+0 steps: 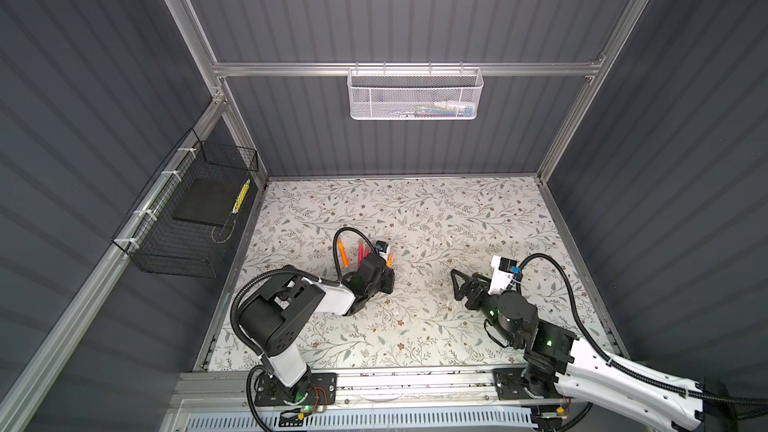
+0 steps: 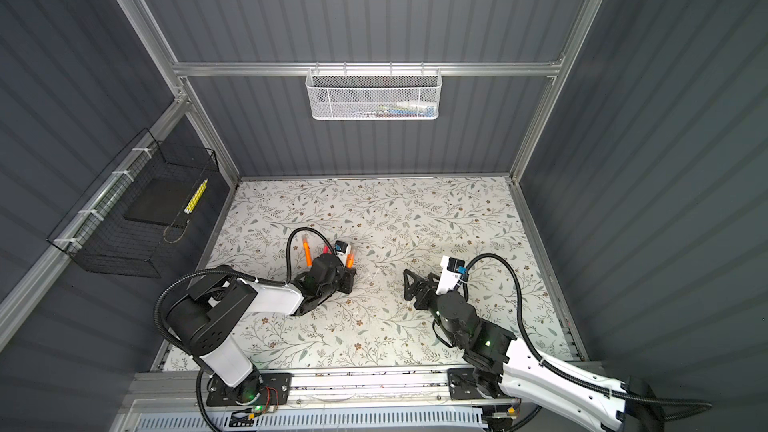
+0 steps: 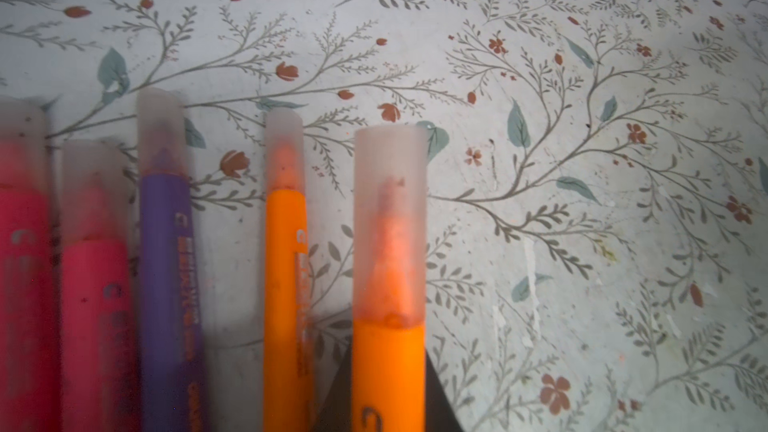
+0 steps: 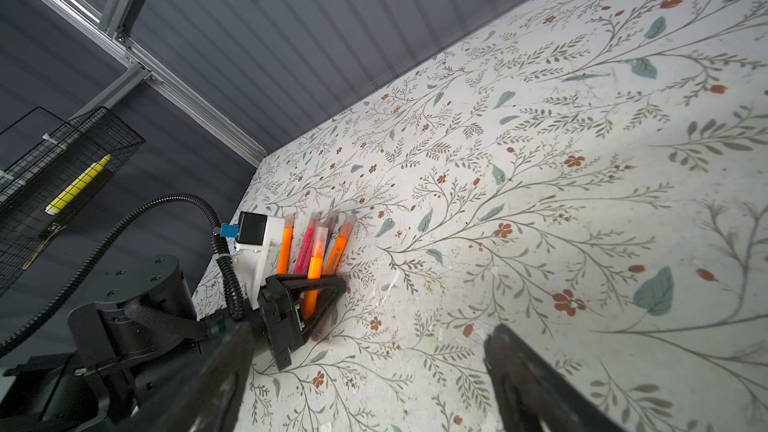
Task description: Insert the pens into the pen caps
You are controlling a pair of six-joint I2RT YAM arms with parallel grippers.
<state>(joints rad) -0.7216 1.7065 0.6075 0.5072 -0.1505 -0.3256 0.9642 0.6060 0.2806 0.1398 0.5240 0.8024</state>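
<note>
Table (image 1: 436, 218): floral-patterned top, with both arms over it.
Wire basket (image 1: 183, 243): black, on the left wall; we note a dark slab (image 1: 208, 201) and a yellow stick (image 1: 242, 195) inside.
Mesh basket (image 1: 415, 93): white, hung on the back rail.
Right gripper (image 1: 459, 286): jaws spread wide with nothing between them, well apart from the pens.
Left gripper (image 4: 309, 290): clamped tight on an orange pen (image 3: 388, 371).
Other pens (image 3: 170, 276): left of the table's centre. We count two pink, one purple and one orange lying side by side, just beside the held one.
Caps (image 3: 390, 218): translucent, one seated over every tip we see in the left wrist view.
</note>
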